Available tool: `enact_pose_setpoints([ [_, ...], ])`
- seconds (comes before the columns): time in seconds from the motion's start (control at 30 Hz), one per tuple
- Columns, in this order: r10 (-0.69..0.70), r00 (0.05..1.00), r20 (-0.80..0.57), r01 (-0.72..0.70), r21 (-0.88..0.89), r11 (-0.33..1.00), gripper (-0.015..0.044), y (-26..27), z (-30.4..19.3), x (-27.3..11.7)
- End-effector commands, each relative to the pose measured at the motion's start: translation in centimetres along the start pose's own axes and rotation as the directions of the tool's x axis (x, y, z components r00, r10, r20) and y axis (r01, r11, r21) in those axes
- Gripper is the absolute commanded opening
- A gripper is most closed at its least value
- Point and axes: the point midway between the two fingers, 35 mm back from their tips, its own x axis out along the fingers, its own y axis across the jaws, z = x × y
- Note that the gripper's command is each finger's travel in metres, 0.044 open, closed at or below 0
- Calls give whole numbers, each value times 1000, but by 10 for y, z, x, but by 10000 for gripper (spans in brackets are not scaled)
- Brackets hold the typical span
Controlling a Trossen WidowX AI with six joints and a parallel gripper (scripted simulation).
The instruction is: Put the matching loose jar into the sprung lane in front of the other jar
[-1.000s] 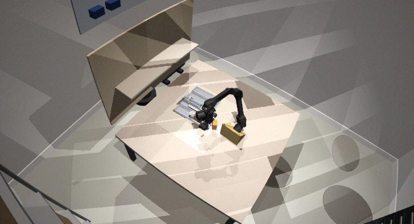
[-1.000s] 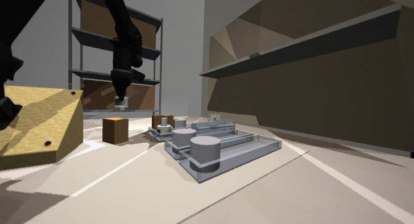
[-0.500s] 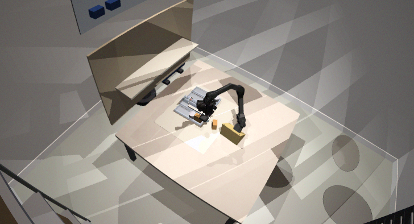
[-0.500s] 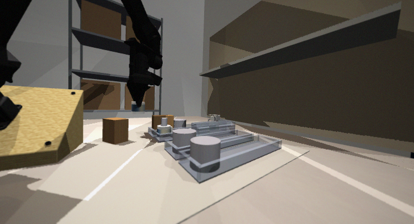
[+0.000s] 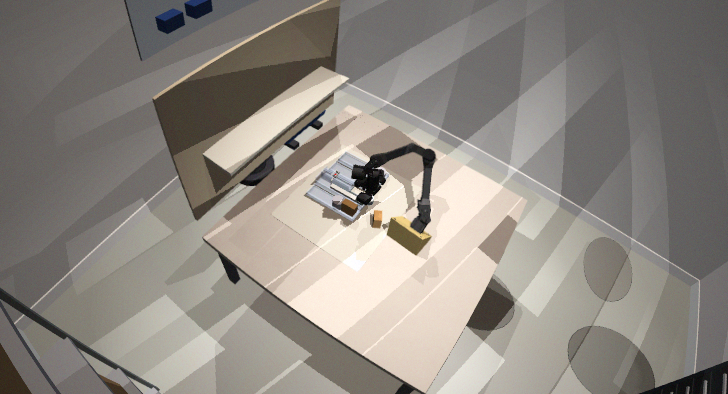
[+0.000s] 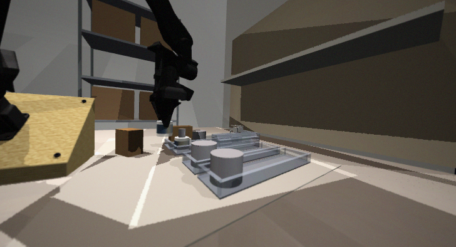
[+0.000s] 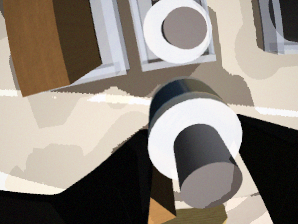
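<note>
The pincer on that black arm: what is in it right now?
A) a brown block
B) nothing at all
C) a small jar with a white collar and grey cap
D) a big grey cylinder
C: the wrist view shows the pincer shut on the white-collared jar, in front of the lane holding a matching jar.

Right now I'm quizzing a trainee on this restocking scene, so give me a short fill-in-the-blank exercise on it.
1. The gripper is shut on a ____.
2. In the wrist view, the matching jar in the lane has a ____ collar and a grey lid.
3. The block in the neighbouring lane is ____ in colour.

Missing words: jar; white; brown
</note>
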Motion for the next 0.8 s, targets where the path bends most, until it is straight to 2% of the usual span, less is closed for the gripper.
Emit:
enact_pose_setpoints([
  [0.0, -2, 1000, 10, 2, -3, 1000, 0, -5, 1, 0],
  [0.3, -3, 1000, 10, 3, -3, 1000, 0, -5, 0, 24],
  [0.77, -3, 1000, 10, 3, -2, 1000, 0, -5, 5, 25],
])
